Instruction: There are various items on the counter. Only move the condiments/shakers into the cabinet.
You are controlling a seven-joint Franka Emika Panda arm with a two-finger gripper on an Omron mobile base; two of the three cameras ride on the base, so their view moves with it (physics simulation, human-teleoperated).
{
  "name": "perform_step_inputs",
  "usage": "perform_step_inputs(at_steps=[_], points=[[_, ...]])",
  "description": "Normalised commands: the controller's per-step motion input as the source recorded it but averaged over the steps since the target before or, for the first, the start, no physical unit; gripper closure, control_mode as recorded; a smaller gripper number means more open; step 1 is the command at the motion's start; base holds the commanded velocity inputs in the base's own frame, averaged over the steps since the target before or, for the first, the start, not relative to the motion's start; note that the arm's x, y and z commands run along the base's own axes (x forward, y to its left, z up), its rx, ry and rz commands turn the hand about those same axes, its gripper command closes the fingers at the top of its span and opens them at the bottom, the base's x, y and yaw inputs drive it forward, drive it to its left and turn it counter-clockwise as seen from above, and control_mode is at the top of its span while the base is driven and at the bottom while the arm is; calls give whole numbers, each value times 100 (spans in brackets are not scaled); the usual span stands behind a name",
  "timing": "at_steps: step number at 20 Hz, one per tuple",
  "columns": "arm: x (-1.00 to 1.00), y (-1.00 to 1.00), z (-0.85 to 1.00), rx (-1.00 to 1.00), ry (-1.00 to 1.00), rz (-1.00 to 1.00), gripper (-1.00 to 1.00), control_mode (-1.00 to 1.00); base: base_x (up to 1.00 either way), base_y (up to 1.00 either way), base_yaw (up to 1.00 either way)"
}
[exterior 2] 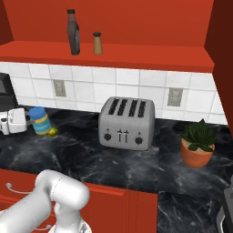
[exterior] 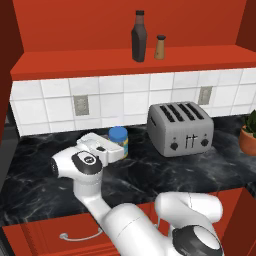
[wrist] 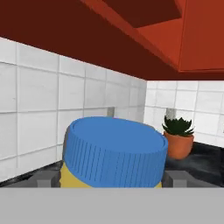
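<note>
On counter [exterior: 150,172], blue-capped yellow jar [wrist: 114,153] is gripped between end effector [wrist: 113,178] fingers.

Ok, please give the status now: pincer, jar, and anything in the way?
Pincer closed, fingers either side of the blue-capped jar, clamped. Jar upright on counter. Bottle and shaker already in cabinet. Toaster stands clear.

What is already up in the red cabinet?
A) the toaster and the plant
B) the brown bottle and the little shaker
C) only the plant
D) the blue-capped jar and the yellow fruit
B: the brown bottle and the shaker stand side by side on the cabinet shelf, while the jar is down on the counter.
</note>
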Motion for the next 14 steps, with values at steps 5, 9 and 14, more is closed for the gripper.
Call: perform_step_inputs(at_steps=[5, 9, 14], points=[[-21, 1, 79, 0, 0, 23, 100, -100, 0, 0, 0], [-19, 0, 77, 0, 0, 24, 100, -100, 0, 0, 0], [-2, 9, 87, 0, 5, 21, 100, -100, 0, 0, 0]])
